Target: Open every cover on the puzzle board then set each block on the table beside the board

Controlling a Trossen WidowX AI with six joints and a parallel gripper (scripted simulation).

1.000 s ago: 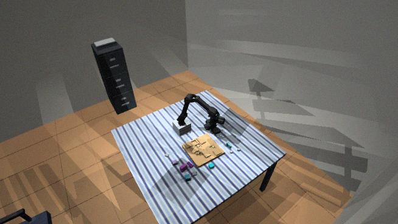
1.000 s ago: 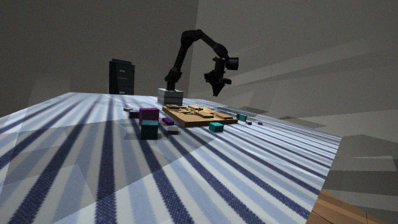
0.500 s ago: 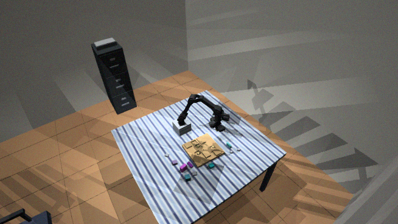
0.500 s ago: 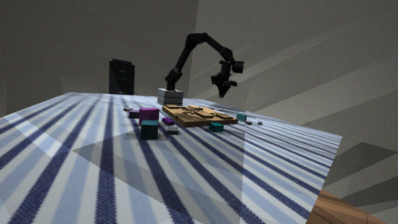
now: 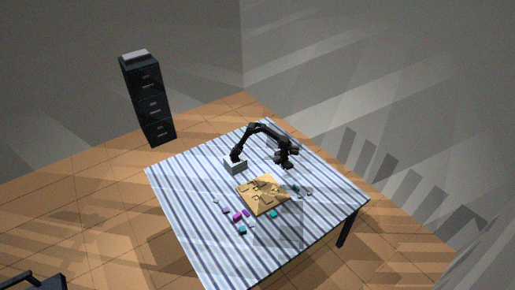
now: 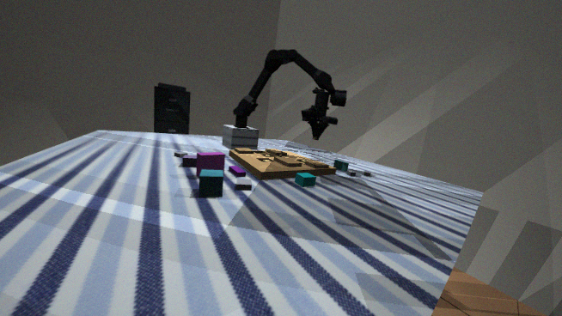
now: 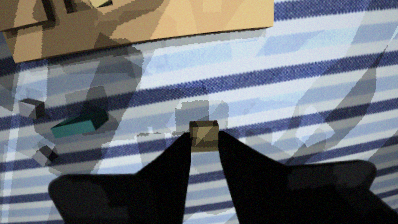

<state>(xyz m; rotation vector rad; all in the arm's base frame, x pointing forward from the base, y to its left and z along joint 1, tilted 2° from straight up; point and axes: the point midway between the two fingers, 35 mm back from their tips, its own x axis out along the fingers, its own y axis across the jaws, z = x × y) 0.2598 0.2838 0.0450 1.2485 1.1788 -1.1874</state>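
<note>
The tan puzzle board point(image 5: 257, 210) point(image 6: 275, 175) point(image 7: 215, 22) lies flat on the striped table. Raised flat covers and dark recesses show on it; how far each cover is open is too small to tell. Small yellowish pieces point(image 5: 256, 198) show in some recesses; a part of one shows at the top edge of the wrist view. My gripper point(image 5: 285, 167) point(image 6: 316, 137) point(image 7: 204, 137) points down, beside the board and above the table. It is shut on a small tan-brown block point(image 7: 204, 136), which shows between the fingertips in the wrist view.
A teal block point(image 5: 295, 188) point(image 6: 341, 165) point(image 7: 74, 128) and two small grey pieces lie off the board's right side. Another teal block point(image 5: 273, 214) point(image 6: 305, 179) lies in front. Purple point(image 5: 237, 217) point(image 6: 210, 162), teal point(image 5: 242, 229) point(image 6: 210, 184) and grey pieces lie front left.
</note>
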